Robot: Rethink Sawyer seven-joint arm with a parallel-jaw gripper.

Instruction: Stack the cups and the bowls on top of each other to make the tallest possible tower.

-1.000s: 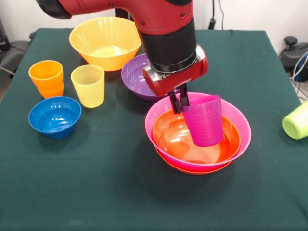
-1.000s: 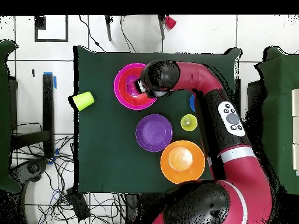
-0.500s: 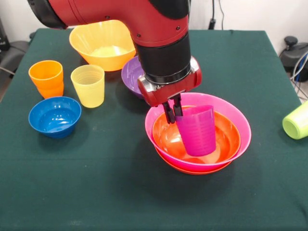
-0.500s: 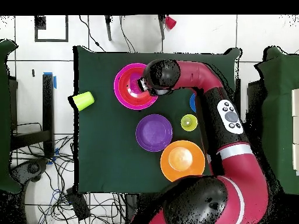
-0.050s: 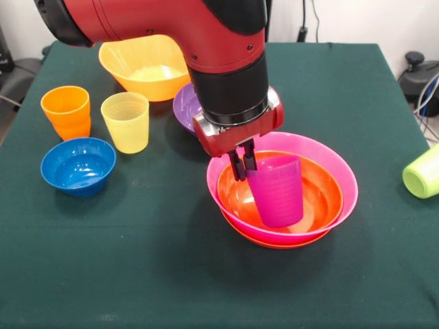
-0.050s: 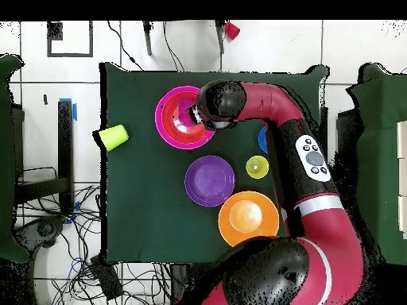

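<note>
My claw (image 5: pixel 242 163) is clamped on the rim of the magenta cup (image 5: pixel 277 192), one finger (image 5: pixel 236 166) outside the wall and the other inside. The cup hangs tilted, mouth up and leaning toward my wrist, with its base down inside the red-orange bowl (image 5: pixel 322 199). I cannot tell whether the base is touching the bowl's floor or is just above it. That red-orange bowl sits nested in the pink bowl (image 5: pixel 337 168), and a second red-orange rim (image 5: pixel 274 243) peeks out beneath the pink one, so the tower is three bowls deep with the cup in the top one. From above, my wrist covers part of the cup, and the pink bowl (image 6: pixel 164 107) shows as a ring round the orange.

Just behind my claw, the purple bowl (image 5: pixel 184 103) stands on the green cloth (image 5: pixel 137 274), half hidden by my arm; from overhead it is a full disc (image 6: pixel 210 180), apart from the tower. Further back is the big yellow-orange bowl (image 5: pixel 147 62), upright and holding nothing that I can see.

Off to one side, well clear of the tower, the yellow cup (image 5: pixel 125 122) and the orange cup (image 5: pixel 66 112) stand upright next to each other, and the small blue bowl (image 5: pixel 77 165) sits just in front of them. On the opposite side the lime green cup (image 5: pixel 425 173) lies on its side near the cloth's edge, cut off by the frame; the overhead view shows it alone (image 6: pixel 114 137) near that edge.
</note>
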